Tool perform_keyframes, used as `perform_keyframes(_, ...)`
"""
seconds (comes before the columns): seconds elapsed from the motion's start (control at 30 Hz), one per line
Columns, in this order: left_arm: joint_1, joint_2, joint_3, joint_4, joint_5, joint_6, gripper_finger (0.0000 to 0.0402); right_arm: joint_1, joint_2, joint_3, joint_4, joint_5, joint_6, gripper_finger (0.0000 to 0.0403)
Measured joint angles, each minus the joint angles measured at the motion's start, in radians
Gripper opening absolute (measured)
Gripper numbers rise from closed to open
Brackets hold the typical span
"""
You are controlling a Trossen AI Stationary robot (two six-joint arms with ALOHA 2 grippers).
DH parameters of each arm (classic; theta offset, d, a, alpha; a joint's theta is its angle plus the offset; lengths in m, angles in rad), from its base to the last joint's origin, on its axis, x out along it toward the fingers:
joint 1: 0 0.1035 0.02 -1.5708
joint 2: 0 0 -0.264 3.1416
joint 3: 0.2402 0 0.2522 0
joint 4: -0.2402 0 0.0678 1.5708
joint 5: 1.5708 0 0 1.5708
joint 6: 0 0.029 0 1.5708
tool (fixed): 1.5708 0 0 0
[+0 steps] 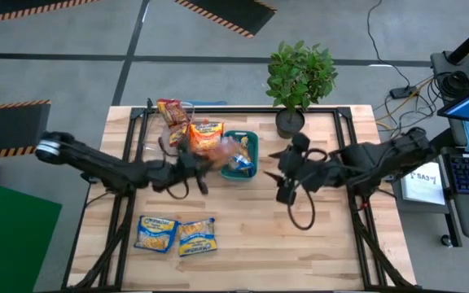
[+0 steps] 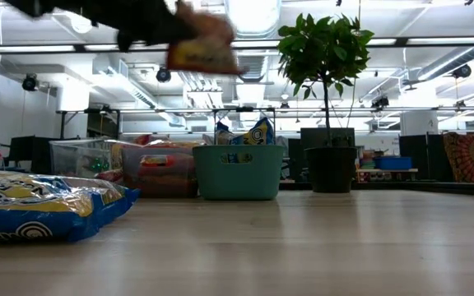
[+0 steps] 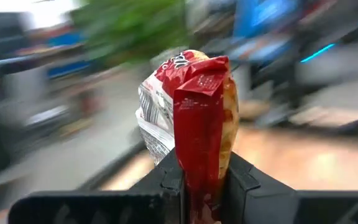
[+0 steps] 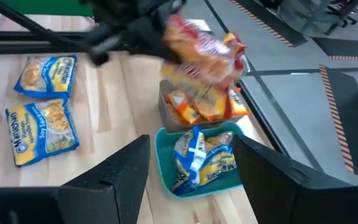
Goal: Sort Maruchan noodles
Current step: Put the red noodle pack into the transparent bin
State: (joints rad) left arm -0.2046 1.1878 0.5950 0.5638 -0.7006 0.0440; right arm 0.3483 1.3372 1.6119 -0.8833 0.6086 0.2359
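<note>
The left tool (image 3: 201, 186) is clamped on a red packet (image 3: 201, 118), which stands upright between the two fingers in the left wrist view. In the high view this tool (image 1: 192, 167) is just left of frame centre, above the table (image 1: 243, 244). In the low view the held packet (image 2: 200, 41) hangs at the upper centre-left, clear of the table surface.

The right tool (image 4: 191, 168) has its fingers about half open and holds nothing. In the high view it sits right of centre (image 1: 282, 177).

The teal bin (image 1: 251, 140) at frame centre contains blue-and-yellow packets (image 4: 201, 163). The clear bin (image 4: 163, 102) just beside it holds orange packets (image 1: 206, 132). Two blue-and-yellow packets (image 1: 176, 234) lie flat side by side at the lower left of the table. A potted plant (image 1: 300, 77) stands at the upper centre.
</note>
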Motion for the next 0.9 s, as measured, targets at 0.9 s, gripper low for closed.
perform_keyframes(0.9,0.965,0.094,0.497,-1.632,0.216,-0.268,0.0035,-0.002,0.195,-0.004,-0.008,-0.003,-0.055,0.0221)
